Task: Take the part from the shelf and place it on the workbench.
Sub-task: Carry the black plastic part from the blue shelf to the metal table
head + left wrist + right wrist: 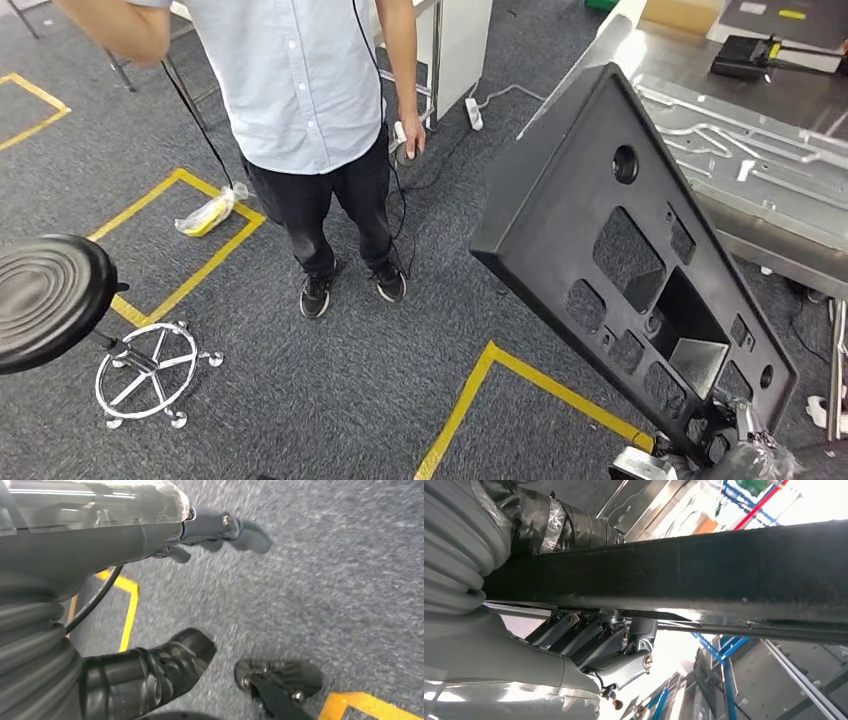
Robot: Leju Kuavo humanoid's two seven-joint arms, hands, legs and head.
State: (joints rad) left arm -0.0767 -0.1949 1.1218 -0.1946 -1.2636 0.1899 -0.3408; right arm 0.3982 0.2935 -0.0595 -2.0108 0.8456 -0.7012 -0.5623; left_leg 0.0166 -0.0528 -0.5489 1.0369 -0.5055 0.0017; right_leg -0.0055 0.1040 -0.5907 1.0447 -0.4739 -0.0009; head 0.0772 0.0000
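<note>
While my right hand (589, 645) grips the bottom edge of the big black flat plastic part with many cut-out holes (620, 270), its fingers (624, 640) are curled under the edge and a taped thumb sits on the other side. The part is up in the air. Its long side runs from my right hand, low and near me, up and away toward the silver metal table (760, 200) on my right. The far top corner of the part is just in front of the table's edge in my head view. So the table lies ahead and to the right of the hand, and I think the part must go that way and then lie down flat.

My left hand (220, 532) hangs low over the floor. It holds nothing, and its fingers look loosely bent, not tight.

The table has thin metal pieces lying on it, so I would need a bare spot. The grey carpet floor (350, 400) has yellow tape lines (540, 385). A person in a pale shirt (300, 90) stands near, to the left of the part, and a black round stool (50, 300) is further left.
</note>
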